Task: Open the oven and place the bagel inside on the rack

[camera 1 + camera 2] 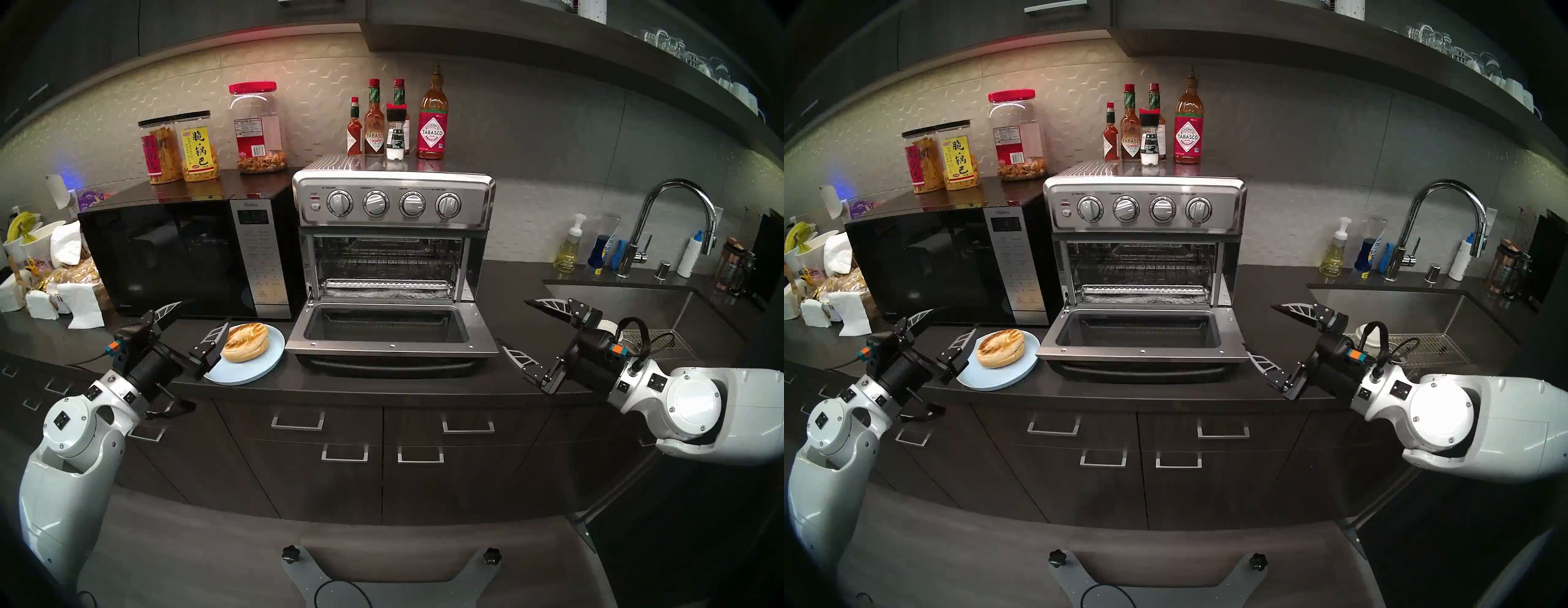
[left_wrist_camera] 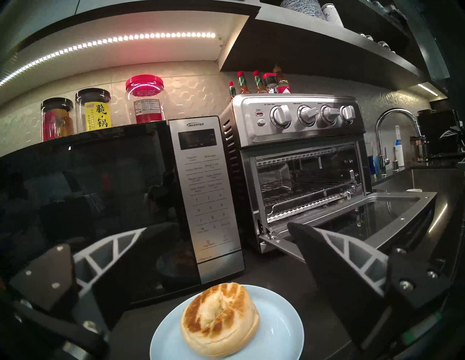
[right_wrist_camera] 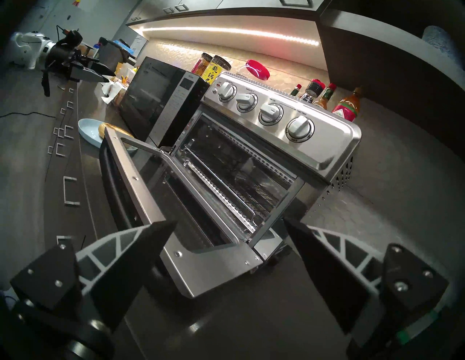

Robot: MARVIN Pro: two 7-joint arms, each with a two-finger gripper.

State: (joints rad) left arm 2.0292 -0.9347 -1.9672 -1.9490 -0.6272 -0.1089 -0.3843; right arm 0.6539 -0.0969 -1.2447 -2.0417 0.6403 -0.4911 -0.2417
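Note:
The stainless oven stands mid-counter with its glass door dropped flat open. Inside, the wire rack spans the cavity. The grilled bagel lies on a pale blue plate just left of the door. My left gripper hovers open over the plate's left edge, one finger beside the bagel, holding nothing. Right of the door corner, my right gripper is open and empty, facing the oven and its rack.
A black microwave with snack jars on top stands left of the oven. Sauce bottles line the oven's top. A sink with a faucet and soap bottles is at the right. Napkins and food bags crowd the far left.

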